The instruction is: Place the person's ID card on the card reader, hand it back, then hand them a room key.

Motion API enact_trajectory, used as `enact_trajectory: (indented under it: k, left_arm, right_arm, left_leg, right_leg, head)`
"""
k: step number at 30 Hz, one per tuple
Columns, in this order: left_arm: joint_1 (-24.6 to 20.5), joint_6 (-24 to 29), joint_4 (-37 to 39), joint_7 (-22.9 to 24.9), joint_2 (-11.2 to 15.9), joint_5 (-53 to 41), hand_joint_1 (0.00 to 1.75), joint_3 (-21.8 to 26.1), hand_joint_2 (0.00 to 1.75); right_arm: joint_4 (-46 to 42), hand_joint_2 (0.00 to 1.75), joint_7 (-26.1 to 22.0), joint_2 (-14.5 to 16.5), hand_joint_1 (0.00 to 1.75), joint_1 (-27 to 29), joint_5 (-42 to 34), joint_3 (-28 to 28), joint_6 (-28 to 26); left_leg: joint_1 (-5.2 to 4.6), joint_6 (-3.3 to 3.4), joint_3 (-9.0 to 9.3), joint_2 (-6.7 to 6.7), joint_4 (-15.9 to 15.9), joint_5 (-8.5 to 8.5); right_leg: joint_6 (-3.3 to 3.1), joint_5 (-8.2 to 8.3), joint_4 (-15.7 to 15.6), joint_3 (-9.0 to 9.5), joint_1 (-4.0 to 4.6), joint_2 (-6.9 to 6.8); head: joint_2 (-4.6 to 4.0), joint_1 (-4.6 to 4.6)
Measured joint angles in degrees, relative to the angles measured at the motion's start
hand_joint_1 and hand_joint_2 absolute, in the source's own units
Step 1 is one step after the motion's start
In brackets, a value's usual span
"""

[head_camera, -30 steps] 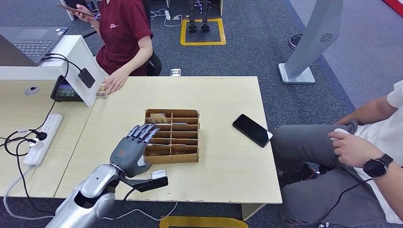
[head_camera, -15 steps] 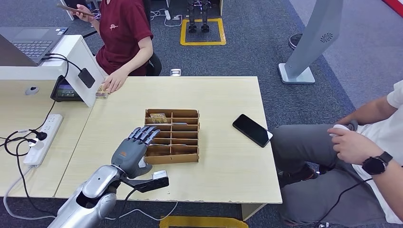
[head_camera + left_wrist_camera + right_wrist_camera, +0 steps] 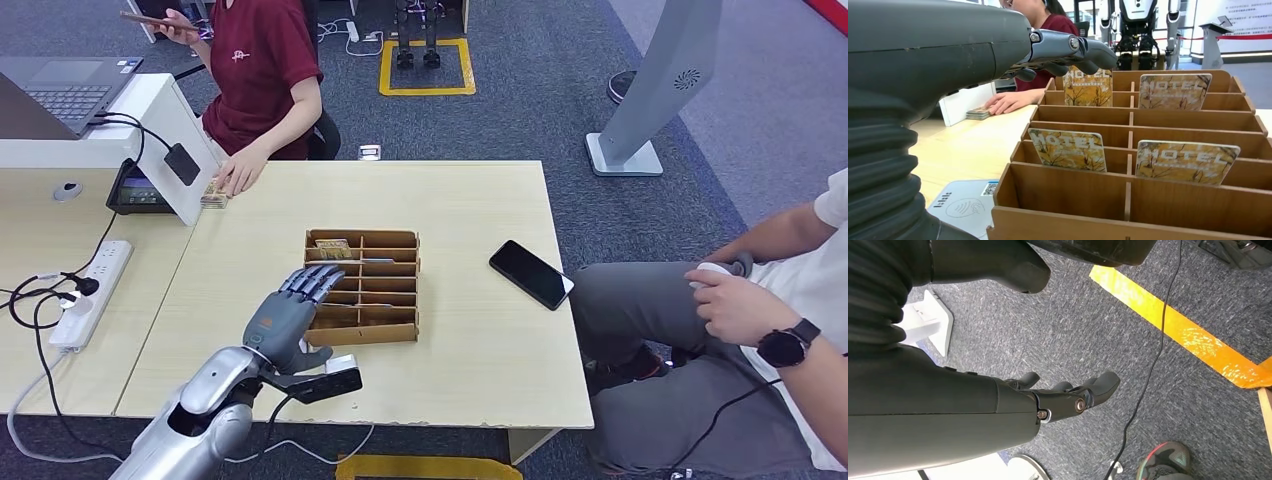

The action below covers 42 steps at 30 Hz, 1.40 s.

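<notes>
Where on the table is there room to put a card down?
Bare table lies between the wooden key box and the far edge, and between the box and the black phone. It is crowded where the left hand hovers beside the box.

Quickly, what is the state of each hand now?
Left hand: open, holding nothing, fingers stretched out over the wooden card rack.
Right hand: open, holding nothing, hanging above the carpet.

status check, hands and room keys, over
Left hand open, fingers over wooden card rack. Right hand empty, hanging over floor. Room keys in slots, nothing blocking.
</notes>
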Motion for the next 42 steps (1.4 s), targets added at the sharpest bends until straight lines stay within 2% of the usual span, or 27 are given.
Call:
enact_trajectory:
  k: [17,42]
  left_arm:
    - [-1.0,0.4,-0.1,0.8,-1.6,0.4,0.00,0.0,1.75]
    - [-1.0,0.4,-0.1,1.0,-1.6,0.4,0.00,0.0,1.75]
  right_arm:
    - [-0.1,1.75,0.0,0.1,0.00,0.0,0.7,0.1,0.1]
    - [-0.2,1.75,0.0,0.1,0.00,0.0,0.7,0.1,0.1]
  left_leg:
    - [0.00,0.00,0.00,0.00,0.0,0.00]
    - [0.00,0.00,0.00,0.00,0.0,0.00]
  right_leg:
    - [0.00,0.00,0.0,0.00,0.00,0.00]
    - [0.00,0.00,0.0,0.00,0.00,0.00]
  head:
    - [0.02,0.01]
    - [0.01,-0.01]
